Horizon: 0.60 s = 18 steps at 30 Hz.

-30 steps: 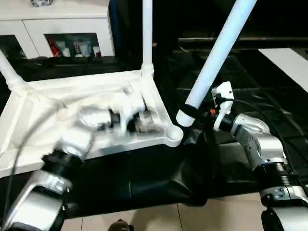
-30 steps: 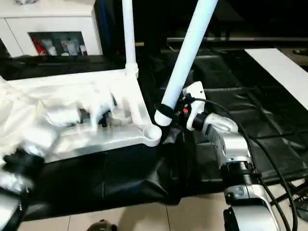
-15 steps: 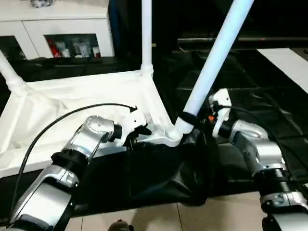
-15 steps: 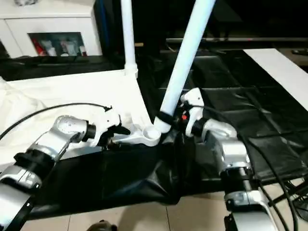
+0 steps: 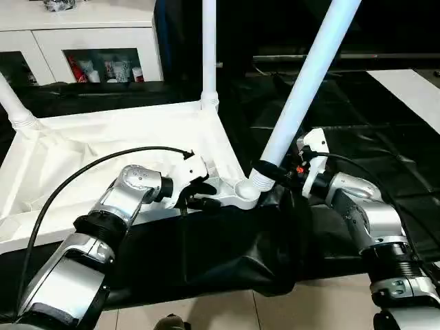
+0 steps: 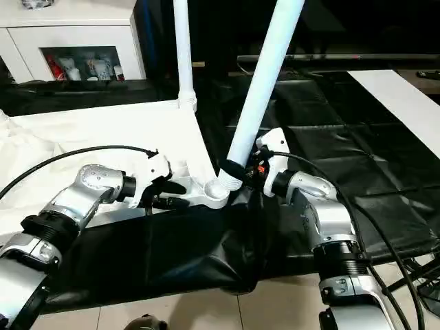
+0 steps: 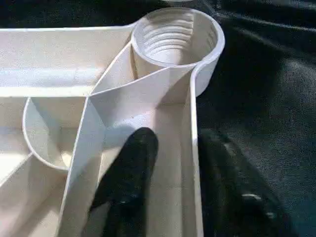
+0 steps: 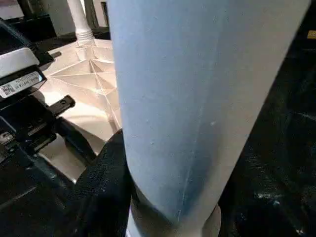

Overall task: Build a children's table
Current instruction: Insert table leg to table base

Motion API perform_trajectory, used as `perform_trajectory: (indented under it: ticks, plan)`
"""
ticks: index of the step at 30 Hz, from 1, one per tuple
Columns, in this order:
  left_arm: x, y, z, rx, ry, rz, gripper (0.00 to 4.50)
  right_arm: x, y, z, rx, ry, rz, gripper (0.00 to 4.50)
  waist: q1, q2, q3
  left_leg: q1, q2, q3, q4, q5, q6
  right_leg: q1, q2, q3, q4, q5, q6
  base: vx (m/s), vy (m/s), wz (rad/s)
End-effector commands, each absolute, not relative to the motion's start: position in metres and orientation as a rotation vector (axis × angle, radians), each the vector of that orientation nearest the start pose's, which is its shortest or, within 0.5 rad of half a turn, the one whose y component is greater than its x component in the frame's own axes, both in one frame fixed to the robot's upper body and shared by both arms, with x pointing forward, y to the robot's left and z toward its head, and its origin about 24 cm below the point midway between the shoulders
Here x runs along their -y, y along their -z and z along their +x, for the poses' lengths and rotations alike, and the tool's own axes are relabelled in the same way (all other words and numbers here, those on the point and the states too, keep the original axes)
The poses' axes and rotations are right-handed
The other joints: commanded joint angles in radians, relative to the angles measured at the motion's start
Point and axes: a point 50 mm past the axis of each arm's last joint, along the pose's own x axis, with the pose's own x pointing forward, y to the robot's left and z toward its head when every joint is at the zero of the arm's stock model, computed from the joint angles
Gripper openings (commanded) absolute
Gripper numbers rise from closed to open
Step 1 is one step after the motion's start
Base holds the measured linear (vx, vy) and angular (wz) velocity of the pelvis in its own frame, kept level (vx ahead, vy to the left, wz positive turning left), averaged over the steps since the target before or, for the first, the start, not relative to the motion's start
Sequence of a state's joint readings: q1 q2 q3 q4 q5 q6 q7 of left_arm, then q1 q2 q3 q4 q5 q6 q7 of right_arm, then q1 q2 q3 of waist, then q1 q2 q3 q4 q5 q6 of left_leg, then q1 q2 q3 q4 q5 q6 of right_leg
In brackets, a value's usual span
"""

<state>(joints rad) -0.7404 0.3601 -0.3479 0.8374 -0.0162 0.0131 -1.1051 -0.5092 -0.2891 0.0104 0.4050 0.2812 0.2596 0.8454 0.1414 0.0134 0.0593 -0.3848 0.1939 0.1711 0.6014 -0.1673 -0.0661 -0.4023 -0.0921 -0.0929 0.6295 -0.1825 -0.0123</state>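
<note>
The white tabletop [image 5: 103,144] is lying upside down, ribs up, across the left half of the head view on the black-draped work table [image 5: 357,110]. Two legs are standing in its far sockets: one upright leg [image 5: 208,48] at top centre and another [image 5: 12,103] at the upper left edge. The left gripper [image 7: 170,163] is pinching the tabletop's near rim wall, one black finger [image 7: 131,168] inside the rib channel and the other outside over the black cloth, just short of the threaded corner socket [image 7: 173,37]. At centre frame the right gripper [image 5: 283,173] is clamping the lower end of a tilted leg [image 5: 302,82], whose tip is sitting at the near corner socket.
</note>
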Motion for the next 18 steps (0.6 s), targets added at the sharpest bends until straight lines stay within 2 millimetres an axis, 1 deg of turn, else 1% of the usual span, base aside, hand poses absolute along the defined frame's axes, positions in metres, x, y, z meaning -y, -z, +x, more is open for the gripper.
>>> perform_trajectory:
  ticks: [1, 3, 4, 6, 7, 8, 9, 11, 14, 16, 17, 18]
  plan:
    - [-0.143, -0.053, 0.339, -0.48, 1.233, 0.459, 1.35, 0.147, -0.091, 0.332, -0.137, -0.886, 0.036, 1.9, -0.002, 0.0, -0.077, 0.019, 0.039, -0.012, -0.077, -0.259, -0.006, 0.052, -0.07, 0.053, -0.085, -0.233, -0.201, 0.0, 0.0, 0.0]
    - [-0.144, -0.053, 0.338, -0.485, 1.235, 0.466, 1.16, 0.146, -0.092, 0.332, -0.138, -0.888, 0.035, 1.9, -0.003, 0.003, -0.076, 0.019, 0.039, -0.012, -0.077, -0.258, -0.006, 0.051, -0.07, 0.053, -0.084, -0.237, -0.199, 0.0, 0.0, 0.0]
    - [-0.145, -0.053, 0.337, -0.49, 1.238, 0.47, 1.05, 0.146, -0.092, 0.333, -0.139, -0.89, 0.034, 1.9, -0.004, -0.001, -0.076, 0.019, 0.039, -0.012, -0.077, -0.258, -0.005, 0.051, -0.071, 0.053, -0.086, -0.239, -0.198, 0.0, 0.0, 0.0]
    - [-0.145, -0.052, 0.336, -0.496, 1.244, 0.469, 0.88, 0.146, -0.092, 0.333, -0.14, -0.891, 0.033, 1.9, -0.003, 0.0, -0.075, 0.018, 0.039, -0.012, -0.078, -0.252, -0.004, 0.051, -0.072, 0.053, -0.084, -0.241, -0.199, 0.0, 0.0, 0.0]
    - [-0.146, -0.052, 0.334, -0.501, 1.252, 0.468, 0.88, 0.145, -0.092, 0.334, -0.141, -0.895, 0.03, 1.9, -0.004, -0.001, -0.076, 0.019, 0.04, -0.012, -0.078, -0.254, -0.005, 0.05, -0.072, 0.054, -0.084, -0.242, -0.199, 0.0, 0.0, 0.0]
    - [-0.146, -0.052, 0.334, -0.502, 1.253, 0.468, 0.62, 0.145, -0.092, 0.334, -0.141, -0.896, 0.03, 1.9, -0.004, 0.0, -0.075, 0.019, 0.04, -0.012, -0.078, -0.253, -0.005, 0.05, -0.073, 0.054, -0.083, -0.243, -0.201, 0.0, 0.0, 0.0]
    - [-0.146, -0.051, 0.333, -0.503, 1.256, 0.468, 0.62, 0.145, -0.092, 0.335, -0.142, -0.898, 0.028, 1.9, -0.005, -0.001, -0.075, 0.019, 0.04, -0.011, -0.078, -0.253, -0.004, 0.049, -0.071, 0.054, -0.084, -0.245, -0.201, 0.0, 0.0, 0.0]
    - [-0.146, -0.051, 0.332, -0.506, 1.261, 0.47, 0.48, 0.144, -0.093, 0.337, -0.144, -0.905, 0.023, 1.9, -0.007, 0.001, -0.075, 0.019, 0.04, -0.011, -0.078, -0.255, -0.006, 0.049, -0.071, 0.054, -0.084, -0.251, -0.202, 0.0, 0.0, 0.0]
    - [-0.146, -0.051, 0.332, -0.506, 1.257, 0.471, 0.22, 0.142, -0.094, 0.338, -0.147, -0.913, 0.018, 1.9, -0.005, 0.001, -0.075, 0.021, 0.04, -0.011, -0.078, -0.255, -0.007, 0.048, -0.07, 0.054, -0.084, -0.242, -0.201, 0.0, 0.0, 0.0]
    - [-0.146, -0.051, 0.332, -0.509, 1.256, 0.479, 0.04, 0.139, -0.094, 0.339, -0.166, -0.938, 0.018, 1.9, -0.005, 0.003, -0.075, 0.02, 0.041, -0.011, -0.079, -0.253, -0.007, 0.049, -0.07, 0.054, -0.083, -0.233, -0.203, 0.0, 0.0, 0.0]
    - [-0.146, -0.051, 0.331, -0.511, 1.257, 0.483, 0.04, 0.138, -0.095, 0.339, -0.176, -0.948, 0.021, 1.9, -0.005, 0.002, -0.075, 0.02, 0.04, -0.011, -0.078, -0.253, -0.007, 0.049, -0.07, 0.054, -0.082, -0.23, -0.204, 0.0, 0.0, 0.0]
    - [-0.146, -0.051, 0.331, -0.508, 1.256, 0.495, 0.04, 0.137, -0.094, 0.339, -0.203, -0.971, 0.018, 1.9, -0.005, 0.003, -0.075, 0.019, 0.039, -0.011, -0.078, -0.255, -0.006, 0.049, -0.069, 0.054, -0.082, -0.232, -0.206, 0.0, 0.0, 0.0]
